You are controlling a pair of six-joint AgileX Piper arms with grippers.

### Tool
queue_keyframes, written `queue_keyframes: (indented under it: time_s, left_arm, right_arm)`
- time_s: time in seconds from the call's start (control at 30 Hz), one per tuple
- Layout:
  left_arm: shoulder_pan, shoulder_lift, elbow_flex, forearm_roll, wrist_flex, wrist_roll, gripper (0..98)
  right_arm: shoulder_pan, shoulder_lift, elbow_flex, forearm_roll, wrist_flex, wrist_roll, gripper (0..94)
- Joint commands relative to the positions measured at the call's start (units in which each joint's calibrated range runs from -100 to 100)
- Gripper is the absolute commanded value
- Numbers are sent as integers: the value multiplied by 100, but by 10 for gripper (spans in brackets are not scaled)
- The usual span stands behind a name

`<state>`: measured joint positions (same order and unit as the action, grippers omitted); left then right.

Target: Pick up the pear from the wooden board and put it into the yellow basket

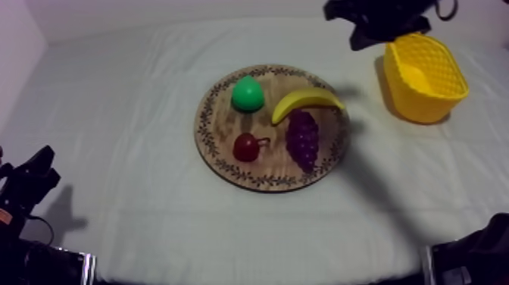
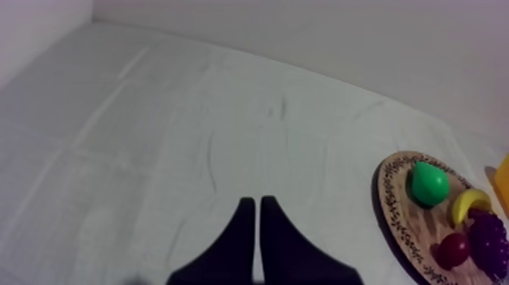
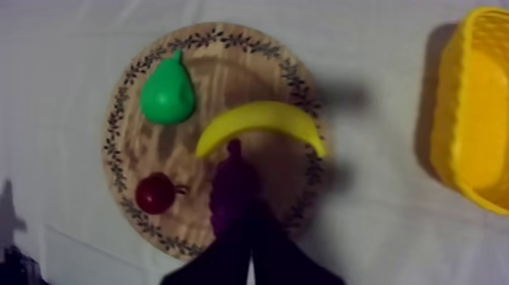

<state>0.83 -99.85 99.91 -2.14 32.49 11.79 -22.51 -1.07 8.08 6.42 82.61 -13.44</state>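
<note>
On the board (image 1: 216,129) sits the pear (image 1: 248,95), ungrasped, well apart from the basket (image 1: 435,98). Our right gripper (image 3: 247,250) hovers above, closed and empty; our left gripper (image 2: 255,205) is closed too. Grasp and carry are both left.

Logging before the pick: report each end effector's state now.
Left end effector: closed, holding nothing.
Right end effector: closed, holding nothing.

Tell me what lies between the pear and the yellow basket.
The banana, then bare cloth, lies between the pear and the yellow basket; the top view shows it.
</note>
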Motion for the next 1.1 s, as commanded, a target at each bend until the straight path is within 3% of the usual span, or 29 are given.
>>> queue_keyframes:
  time_s: [0.0, 0.33, 0.77, 1.07]
  left_arm:
    - [0, 2, -2, 1, 0, 0, 1]
    - [0, 2, -2, 1, 0, 0, 1]
    - [0, 2, -2, 1, 0, 0, 1]
    - [0, 2, -2, 1, 0, 0, 1]
  right_arm:
    - [-151, 720, -794, -30, 204, -148, 4]
    - [-793, 2234, -2624, -44, 712, -460, 29]
    - [-1025, 3375, -3988, 169, 1235, -538, 535]
    - [-791, 4306, -4548, 221, 1250, -548, 705]
